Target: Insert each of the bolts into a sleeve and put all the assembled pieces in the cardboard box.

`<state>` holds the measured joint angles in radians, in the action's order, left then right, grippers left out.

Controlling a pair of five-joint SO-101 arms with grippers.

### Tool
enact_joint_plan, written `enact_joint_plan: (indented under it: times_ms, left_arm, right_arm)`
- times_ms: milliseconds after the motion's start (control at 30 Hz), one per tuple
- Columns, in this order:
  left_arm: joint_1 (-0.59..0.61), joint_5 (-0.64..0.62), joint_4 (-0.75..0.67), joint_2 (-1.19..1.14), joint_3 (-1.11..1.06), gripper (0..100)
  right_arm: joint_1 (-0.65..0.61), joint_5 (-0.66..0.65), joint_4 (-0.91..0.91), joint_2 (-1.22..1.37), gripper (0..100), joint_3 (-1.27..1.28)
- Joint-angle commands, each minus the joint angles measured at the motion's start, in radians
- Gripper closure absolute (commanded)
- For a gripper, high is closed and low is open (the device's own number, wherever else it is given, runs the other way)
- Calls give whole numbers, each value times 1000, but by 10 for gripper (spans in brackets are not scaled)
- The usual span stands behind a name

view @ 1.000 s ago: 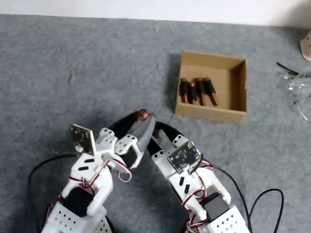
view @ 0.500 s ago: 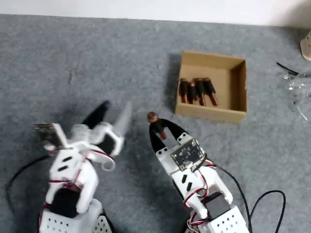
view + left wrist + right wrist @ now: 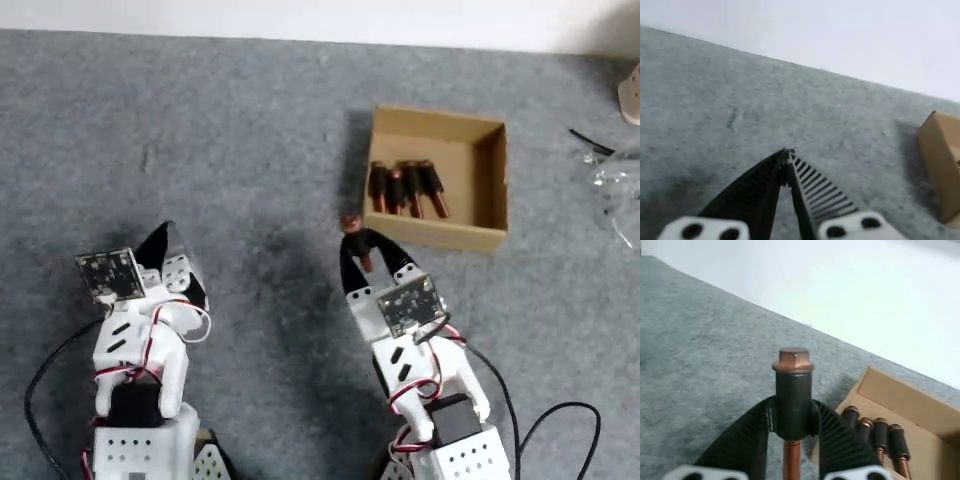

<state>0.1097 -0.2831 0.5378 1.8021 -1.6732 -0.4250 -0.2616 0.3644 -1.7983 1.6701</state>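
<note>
My right gripper [image 3: 358,248] [image 3: 792,427] is shut on an assembled piece [image 3: 792,395] [image 3: 352,232], a copper bolt inside a black sleeve, held upright just in front of the cardboard box [image 3: 488,160] [image 3: 920,405]. Several assembled pieces [image 3: 408,188] [image 3: 875,435] lie side by side in the box. My left gripper [image 3: 165,240] [image 3: 787,155] is shut with nothing in it, raised over the grey mat at the left, far from the box.
The grey mat [image 3: 250,130] covers the table. Clear wires and a black cable [image 3: 605,160] lie at the right edge, beyond the box. A pale object [image 3: 631,92] sits at the far right edge.
My left gripper let go of the piece, pulled back to the left and shut. My right gripper carried the piece right toward the box.
</note>
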Motion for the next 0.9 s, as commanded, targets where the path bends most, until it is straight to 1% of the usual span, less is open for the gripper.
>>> enact_joint_plan:
  times_ms: [0, 167, 300, 400, 467, 533, 633, 767, 867]
  left_arm:
    - [61, 64, 28, -13, -24, 994]
    - [70, 121, 32, -13, -24, 994]
    - [70, 126, 26, -8, -24, 991]
    - [70, 126, 26, -5, -24, 990]
    - [70, 126, 26, -5, -24, 990]
    - [70, 126, 26, -5, -24, 990]
    - [70, 126, 26, -5, -24, 990]
    - [70, 126, 26, -5, -24, 990]
    - [70, 126, 26, -5, -24, 990]
  right_arm:
    - [61, -5, -39, -10, 993, 119]
    - [130, -5, -38, -10, 993, 117]
    - [137, -14, -44, 1, 994, 111]
    - [136, -14, -41, 24, 994, 30]
    - [137, -14, -42, 101, 994, -31]
    - [142, -14, -45, 243, 994, -153]
    - [156, -11, -45, 570, 994, -387]
    - [225, -6, -42, 1049, 994, -766]
    - [280, 5, -39, 1346, 994, -1026]
